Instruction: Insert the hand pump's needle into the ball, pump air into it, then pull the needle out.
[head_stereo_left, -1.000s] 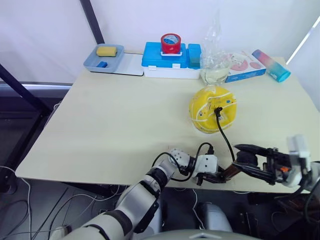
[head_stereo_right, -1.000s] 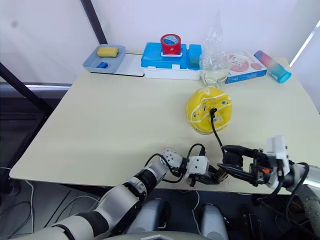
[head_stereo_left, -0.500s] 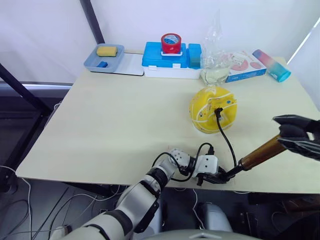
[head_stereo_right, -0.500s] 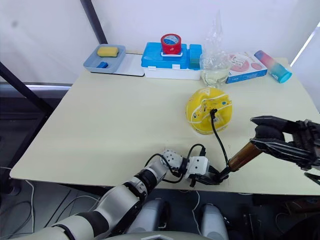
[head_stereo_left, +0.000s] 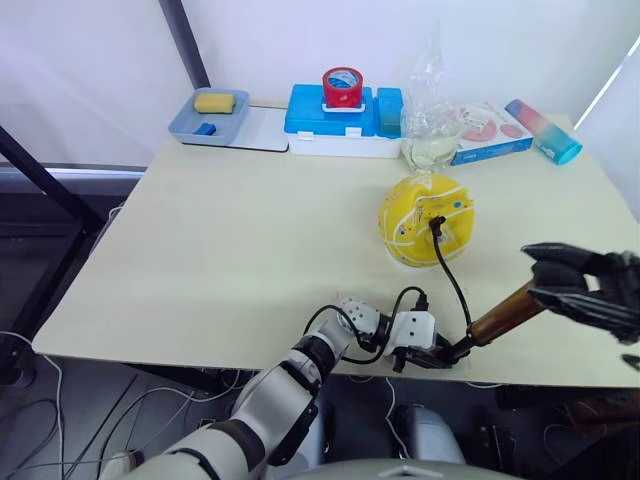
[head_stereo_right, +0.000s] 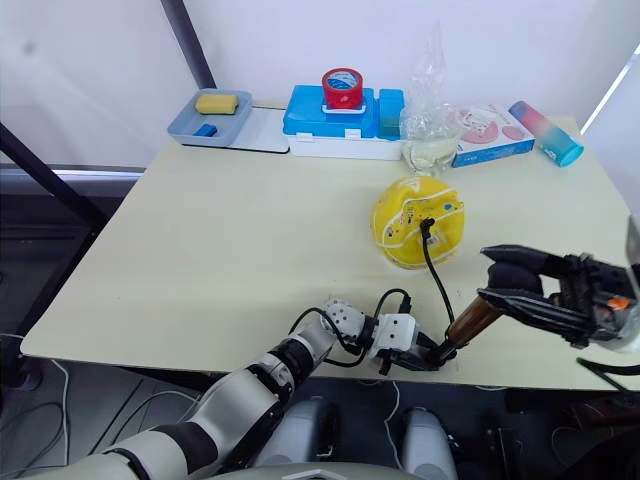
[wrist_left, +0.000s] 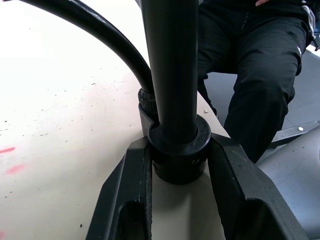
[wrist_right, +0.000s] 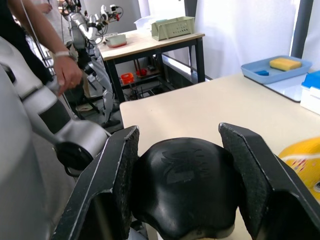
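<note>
Hand pump lies at the near edge of your surface, slanting up from your left hand to your right hand. Start on the left: your left hand pinches the pump's black base cap. Its wrist view gives you what the head views cannot, both fingers pressed against the round collar, with the dark shaft and the hose root rising from it, and a person's dark-trousered legs beyond the surface edge.

From that hand the black hose loops away to the ball, which sits on the surface beyond both hands. The fitting of the needle is seated in the ball's near face; the pin itself is hidden.

On the right, your right hand is closed around the pump's black handle knob. The wrist view shows both fingers flanking it, and a person's hand past your left arm.
</note>
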